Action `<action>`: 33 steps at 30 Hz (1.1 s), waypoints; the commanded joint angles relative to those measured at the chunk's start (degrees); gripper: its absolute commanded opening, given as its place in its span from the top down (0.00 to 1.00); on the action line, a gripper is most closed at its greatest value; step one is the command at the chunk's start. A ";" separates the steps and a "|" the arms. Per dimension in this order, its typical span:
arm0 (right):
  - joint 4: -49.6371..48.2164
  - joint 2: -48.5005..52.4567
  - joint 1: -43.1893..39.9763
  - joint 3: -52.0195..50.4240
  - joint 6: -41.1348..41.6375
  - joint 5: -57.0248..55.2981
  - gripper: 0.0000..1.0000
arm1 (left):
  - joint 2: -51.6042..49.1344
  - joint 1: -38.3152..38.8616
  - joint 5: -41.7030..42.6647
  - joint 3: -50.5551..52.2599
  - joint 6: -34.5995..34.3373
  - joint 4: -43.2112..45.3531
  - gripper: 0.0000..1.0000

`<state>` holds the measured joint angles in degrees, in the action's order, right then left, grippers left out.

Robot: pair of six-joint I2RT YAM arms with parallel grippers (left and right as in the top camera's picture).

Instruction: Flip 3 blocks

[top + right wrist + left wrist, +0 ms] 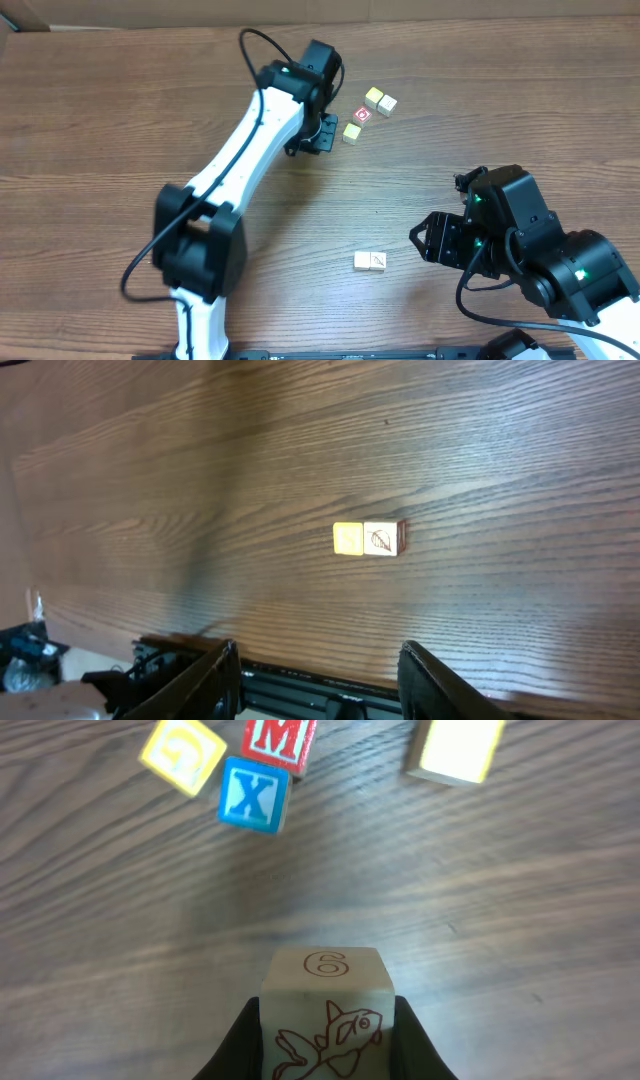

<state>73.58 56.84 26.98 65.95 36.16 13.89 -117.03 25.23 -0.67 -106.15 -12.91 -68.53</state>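
While the left gripper (325, 1020) pinches the fish block (325, 982) between its jaws, well above the table, the paired blocks (366, 538) lie ahead of the right gripper (320, 685), spread and empty, seemingly awaiting turns.

**Soft, even light with a few washed-out spots**

Overhead, the table (100, 120) is evenly lit, with a faint shadow beneath the left arm (245, 140). In the left wrist view the letter blocks (253, 795) are blurred. In the right wrist view the yellow block (347, 539) glares, and the table darkens leftward.
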 commanded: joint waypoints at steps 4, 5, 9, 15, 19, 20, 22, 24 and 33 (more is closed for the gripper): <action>0.33 -0.46 -0.35 1.68 -0.46 -2.29 0.44 | 13.88 -0.17 2.19 -1.92 -3.69 -5.25 0.96; 0.46 -0.46 -0.35 1.68 -0.46 -2.29 0.44 | 15.93 -0.07 2.19 -1.92 -4.09 -6.34 0.96; 0.57 -0.46 -0.33 1.68 -0.46 -2.27 0.45 | 23.23 0.52 1.84 -1.53 -6.40 -10.64 0.95; 2.01 -0.46 -0.33 1.68 -0.68 -2.29 0.44 | 34.69 0.72 1.57 8.57 -11.28 -10.82 0.96; 2.29 -0.48 -0.33 1.68 -0.68 -2.29 0.44 | 43.69 1.90 2.23 23.39 -15.10 -5.14 0.96; 2.27 -0.48 -0.33 1.68 -0.68 -2.29 0.45 | 45.48 2.43 2.40 26.77 -15.89 -3.69 0.96; 2.25 -0.46 -0.33 1.68 -0.68 -2.29 0.45 | 49.16 3.80 3.65 34.73 -16.59 -0.07 0.96; 2.25 -0.46 -0.33 1.68 -0.68 -2.29 0.45 | 51.58 5.20 4.46 41.99 -18.40 3.08 0.96; 3.06 -0.46 -0.33 1.68 -0.66 -2.27 0.45 | 52.50 8.59 14.67 67.38 -23.21 23.45 0.96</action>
<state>76.64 56.84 26.98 66.02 35.97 12.01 -64.69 32.97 8.10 -43.62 -33.52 -49.50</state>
